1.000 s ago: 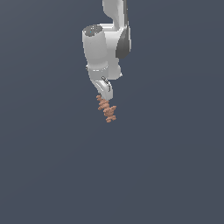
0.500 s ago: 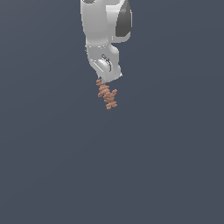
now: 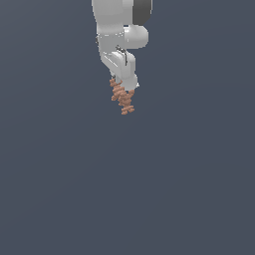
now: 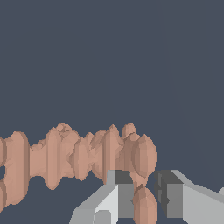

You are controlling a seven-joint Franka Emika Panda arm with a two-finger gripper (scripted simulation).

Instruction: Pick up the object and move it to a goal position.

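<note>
Object (image 4: 87,157) clamped in gripper (image 4: 144,197) — no markings legible.

Flat, even simulator light, sharp throughout, no cast shadows on the dull grey-blue backdrop.

I am seeing a glossy white arm (image 3: 117,35) with one black joint patch; the gripper (image 4: 143,197) is showing white-grey fingers with dark grey pads (image 4: 124,177).

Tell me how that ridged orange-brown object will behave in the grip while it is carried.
The object looks rigid, so it probably won't flop. The gripper pinches it near one end, so the long overhang may pivot. Its ridges should help the fingers resist slipping.
</note>
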